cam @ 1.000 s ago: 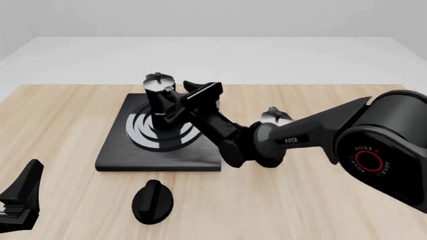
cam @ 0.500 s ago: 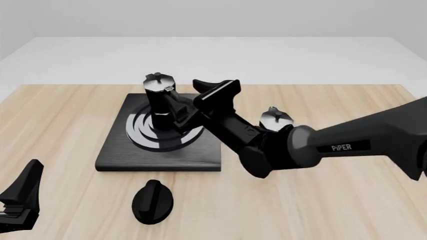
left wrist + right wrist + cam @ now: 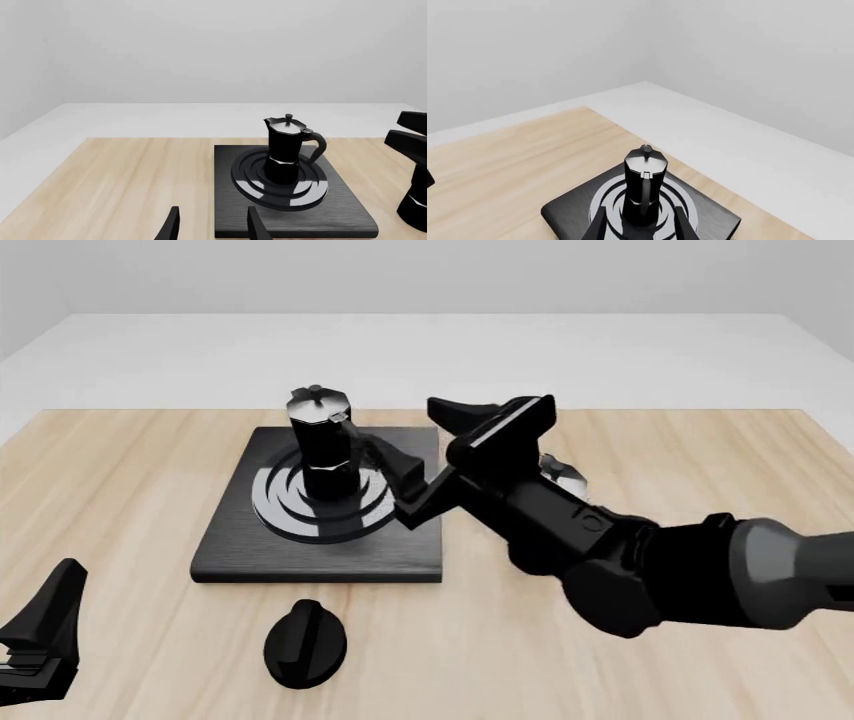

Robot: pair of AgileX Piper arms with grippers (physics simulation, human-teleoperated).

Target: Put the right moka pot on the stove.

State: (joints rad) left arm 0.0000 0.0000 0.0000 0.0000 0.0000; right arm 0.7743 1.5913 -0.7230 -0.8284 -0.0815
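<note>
Surface (image 3: 694,440): pale wood grain, flat.
Stove (image 3: 227,555): matte black slab with silver rings.
Right claw (image 3: 489,416): mine, spread wide, holding nothing; the nearer arm.
Right moka pot (image 3: 320,435): upright on the rings, dead ahead of my claw and apart from it; faceted black, handle towards me.
Second pot (image 3: 558,476): mostly hidden behind my arm, probably on the wood.

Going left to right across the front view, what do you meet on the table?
Left gripper → stove → moka pot on the burner → right gripper → second moka pot, mostly hidden behind the right arm.
</note>
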